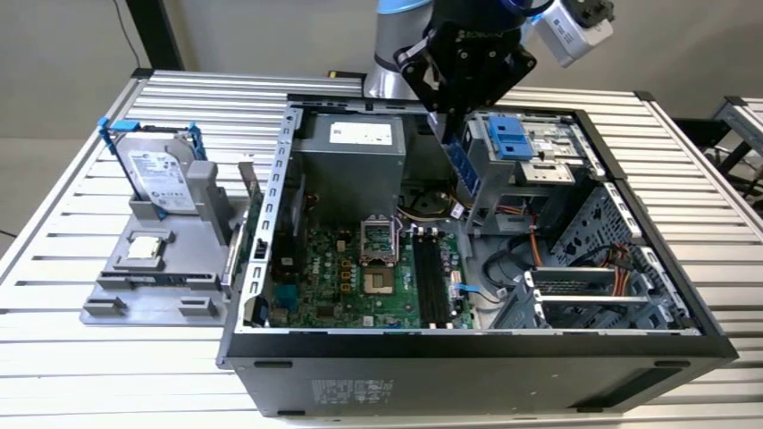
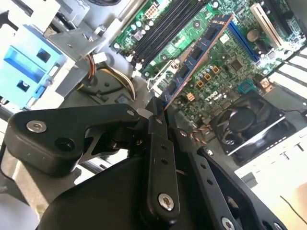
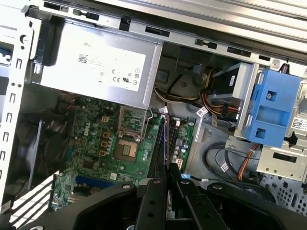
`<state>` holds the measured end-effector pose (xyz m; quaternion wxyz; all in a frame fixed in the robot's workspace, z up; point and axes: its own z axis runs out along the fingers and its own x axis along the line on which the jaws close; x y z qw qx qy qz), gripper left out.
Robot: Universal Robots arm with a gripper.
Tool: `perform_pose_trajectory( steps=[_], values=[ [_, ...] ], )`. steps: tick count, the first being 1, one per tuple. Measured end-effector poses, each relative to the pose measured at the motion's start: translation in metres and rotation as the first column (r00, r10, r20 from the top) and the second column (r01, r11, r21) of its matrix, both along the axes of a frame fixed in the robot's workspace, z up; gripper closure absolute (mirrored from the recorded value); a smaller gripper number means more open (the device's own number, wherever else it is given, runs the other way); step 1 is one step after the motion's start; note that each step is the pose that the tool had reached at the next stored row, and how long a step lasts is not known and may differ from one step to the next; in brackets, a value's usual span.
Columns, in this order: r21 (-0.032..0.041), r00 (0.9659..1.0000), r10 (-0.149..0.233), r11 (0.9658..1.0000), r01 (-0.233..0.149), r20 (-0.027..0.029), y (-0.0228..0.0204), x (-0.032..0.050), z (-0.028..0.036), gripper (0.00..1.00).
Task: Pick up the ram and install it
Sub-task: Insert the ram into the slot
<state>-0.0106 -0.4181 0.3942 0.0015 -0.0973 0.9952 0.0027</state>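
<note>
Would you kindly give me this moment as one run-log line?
tool: shut on ram | ram: held above motherboard, not in slots

Dark blue ram (image 2: 196, 55), green motherboard (image 1: 336, 279), black claw (image 2: 156, 114)

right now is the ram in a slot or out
Out: the gripper is shut on the ram, held above the memory slots.

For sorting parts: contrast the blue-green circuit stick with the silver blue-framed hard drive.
The blue-green ram stick is narrow; the silver blue-framed hard drive is broad. The stick hangs in the pincer over the open case; the drive stands in a grey holder outside it. Both are roughly upright.
</note>
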Motion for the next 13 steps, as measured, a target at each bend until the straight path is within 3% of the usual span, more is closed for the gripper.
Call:
perform_pose_trajectory(
  steps=[7, 13],
  values=[
    [0.0000, 0.9999, -0.011, 0.9999, 0.011, 0.0000, 0.0001, 0.0014, -0.0003, 1.00],
    [0.0000, 0.9999, -0.012, 0.9999, 0.012, 0.0000, 0.0000, 0.0023, -0.0047, 1.00]
  ],
)
